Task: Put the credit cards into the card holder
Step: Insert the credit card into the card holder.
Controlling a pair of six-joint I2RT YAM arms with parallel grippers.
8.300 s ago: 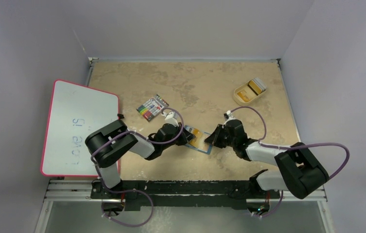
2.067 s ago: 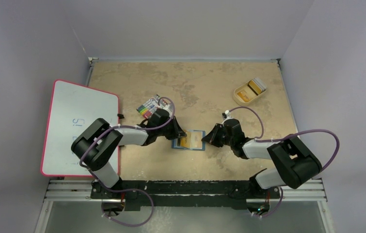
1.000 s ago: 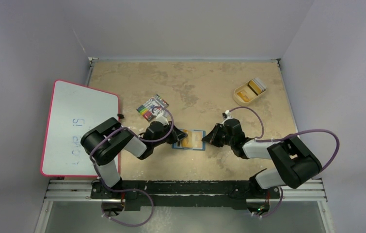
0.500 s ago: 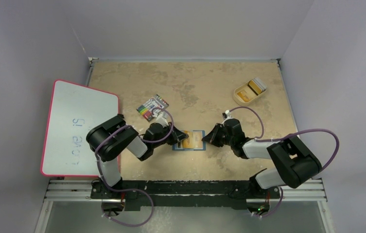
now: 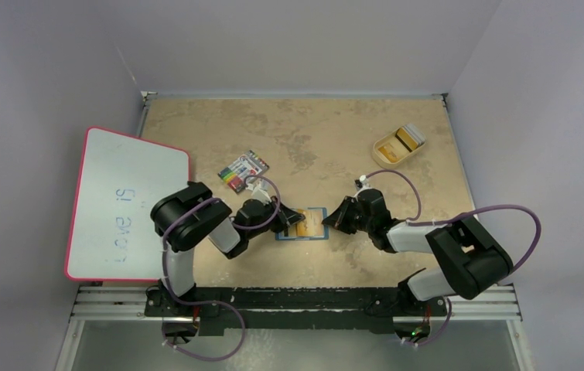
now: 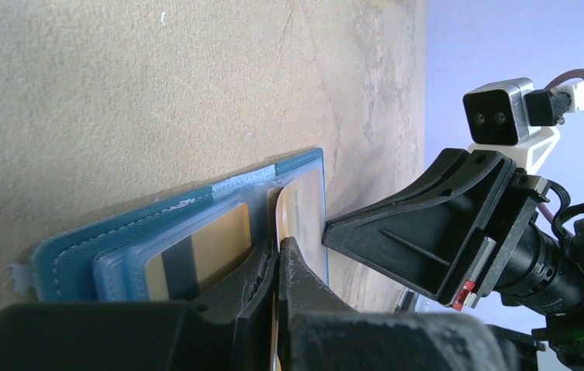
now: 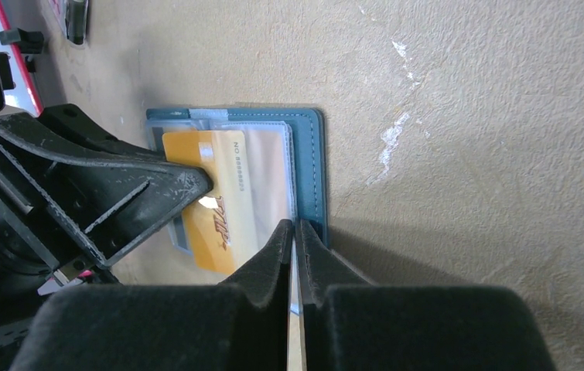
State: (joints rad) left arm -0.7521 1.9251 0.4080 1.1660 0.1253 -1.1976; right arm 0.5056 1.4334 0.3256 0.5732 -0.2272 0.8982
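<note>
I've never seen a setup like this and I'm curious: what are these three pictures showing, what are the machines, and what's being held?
These are two robot arms bolted at the near edge of a tan table. One picture looks down from above; the other two come from a camera on each wrist, so each shows its own black fingers. In the middle lies an open teal-blue bifold card holder. The left gripper is shut on an orange-yellow credit card, held at the holder's pockets. The right gripper pinches the holder's edge, seemingly to steady it. A second card with a dark stripe sits in a pocket. Also in view: a white board with a red rim at the left, a flat pack with multicoloured stripes, and a shallow tan tray holding more cards.
</note>
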